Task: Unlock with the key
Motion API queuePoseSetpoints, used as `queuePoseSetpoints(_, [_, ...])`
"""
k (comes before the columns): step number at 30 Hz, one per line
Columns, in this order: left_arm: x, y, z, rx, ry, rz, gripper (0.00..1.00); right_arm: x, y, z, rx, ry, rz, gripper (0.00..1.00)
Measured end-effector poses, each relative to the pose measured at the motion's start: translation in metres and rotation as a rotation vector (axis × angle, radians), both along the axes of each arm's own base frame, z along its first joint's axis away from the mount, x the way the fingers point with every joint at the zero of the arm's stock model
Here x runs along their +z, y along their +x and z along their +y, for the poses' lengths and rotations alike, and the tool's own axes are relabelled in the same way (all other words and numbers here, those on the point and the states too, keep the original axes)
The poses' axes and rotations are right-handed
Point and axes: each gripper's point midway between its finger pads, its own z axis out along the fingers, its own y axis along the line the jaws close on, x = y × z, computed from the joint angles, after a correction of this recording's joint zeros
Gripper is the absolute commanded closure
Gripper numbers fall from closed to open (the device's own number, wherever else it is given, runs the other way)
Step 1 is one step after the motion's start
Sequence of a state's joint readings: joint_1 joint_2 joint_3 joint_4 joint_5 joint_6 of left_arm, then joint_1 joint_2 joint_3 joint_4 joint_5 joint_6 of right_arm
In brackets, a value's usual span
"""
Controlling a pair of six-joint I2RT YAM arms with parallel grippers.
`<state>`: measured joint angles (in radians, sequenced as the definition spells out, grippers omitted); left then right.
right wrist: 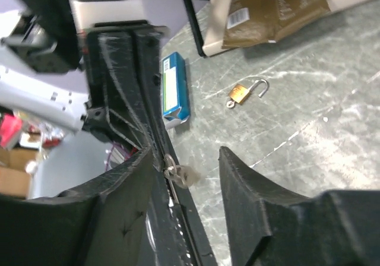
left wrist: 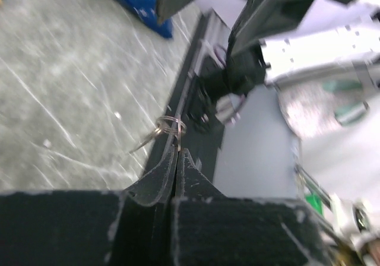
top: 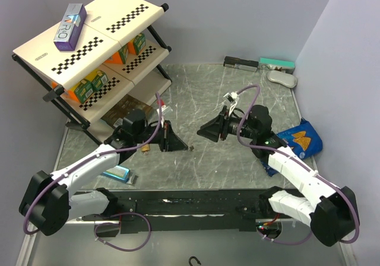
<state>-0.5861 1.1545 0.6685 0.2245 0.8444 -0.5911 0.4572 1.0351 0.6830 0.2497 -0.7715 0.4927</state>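
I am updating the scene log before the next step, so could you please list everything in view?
table: one, grey marbled, beneath everything
key: one, silver, on a ring in the left gripper
padlock: one, brass, on table, shackle open
small box: one, blue, near edge
shelf rack: one, cream, back left
tall box: one, purple, rack top
cartons: several, orange-green, middle shelves
paper bag: one, brown, bottom shelf
snack bag: one, blue, right side
flat items: three, black, teal, grey, far edge
left gripper: one, black, shut on key
right gripper: one, black, open, facing key
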Motion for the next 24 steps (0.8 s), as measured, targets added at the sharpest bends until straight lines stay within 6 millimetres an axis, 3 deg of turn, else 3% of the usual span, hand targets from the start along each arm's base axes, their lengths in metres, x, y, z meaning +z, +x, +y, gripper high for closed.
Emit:
queuePoseSetpoints(5, [-0.001,-0.019,0.003,-0.107,0.021,0.025,0.99,0.001,-0.016,0.004,0.098,-0.012,-0.064,0.57])
queuePoseSetpoints(13, [-0.003,-0.032,0.006,-0.21,0.048,0.028,0.99,-0.02,-0.052,0.025,0.303,-0.041,-0.031,0.65])
queuePoseSetpoints(24, [-0.01,-0.037,0.008,-0.235,0.064,0.044,0.99,-0.031,-0.068,0.034,0.412,-0.06,0.008,0.68])
